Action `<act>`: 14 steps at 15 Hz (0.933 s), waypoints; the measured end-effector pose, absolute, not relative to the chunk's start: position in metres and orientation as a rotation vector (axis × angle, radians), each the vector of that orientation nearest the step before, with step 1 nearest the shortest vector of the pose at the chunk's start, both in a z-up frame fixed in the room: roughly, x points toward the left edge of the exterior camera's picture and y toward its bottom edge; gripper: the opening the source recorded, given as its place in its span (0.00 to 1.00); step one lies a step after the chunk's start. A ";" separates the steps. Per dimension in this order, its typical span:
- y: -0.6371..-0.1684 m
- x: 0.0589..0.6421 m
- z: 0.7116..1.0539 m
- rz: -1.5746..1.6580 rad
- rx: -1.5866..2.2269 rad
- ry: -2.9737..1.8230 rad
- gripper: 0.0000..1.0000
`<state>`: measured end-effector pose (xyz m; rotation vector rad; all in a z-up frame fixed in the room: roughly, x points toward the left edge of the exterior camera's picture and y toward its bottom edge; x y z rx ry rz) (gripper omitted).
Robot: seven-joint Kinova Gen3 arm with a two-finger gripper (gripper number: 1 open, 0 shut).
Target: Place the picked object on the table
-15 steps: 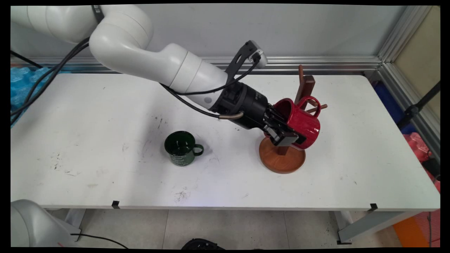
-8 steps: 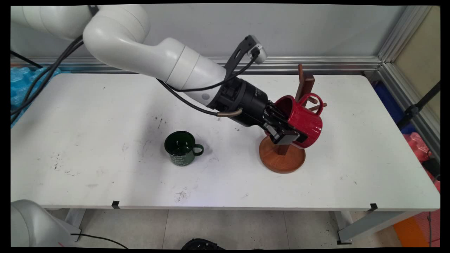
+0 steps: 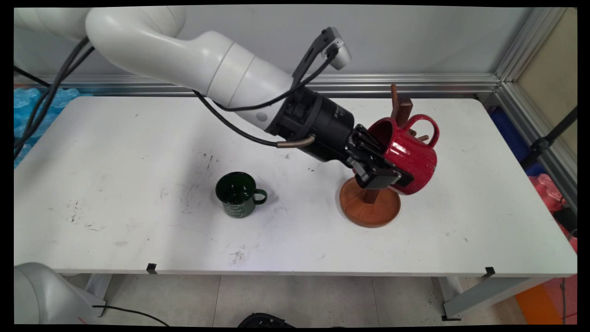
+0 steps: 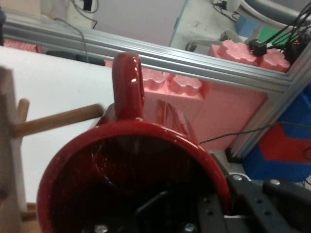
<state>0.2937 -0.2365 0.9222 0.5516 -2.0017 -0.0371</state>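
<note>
White worktop [image 3: 138, 230], carrying a wooden rack [image 3: 368, 210] on its right half and a green mug [image 3: 237, 196] standing upright, well apart to the left. Red mug [image 3: 410, 157] held tilted in the air beside the rack's post, above its round base, handle [image 4: 127, 87] uppermost and near a peg [image 4: 58, 121], not hooked over it. Hand [image 3: 385, 171] clamped on the red mug's rim, one finger inside, one outside.

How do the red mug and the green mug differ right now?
The red mug is held off the table, tilted on its side beside the wooden mug tree; the green mug stands upright, untouched. The gripper clamps only the red one. Both have one handle.
</note>
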 end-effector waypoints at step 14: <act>-0.201 0.311 0.963 -0.048 0.446 -2.060 0.00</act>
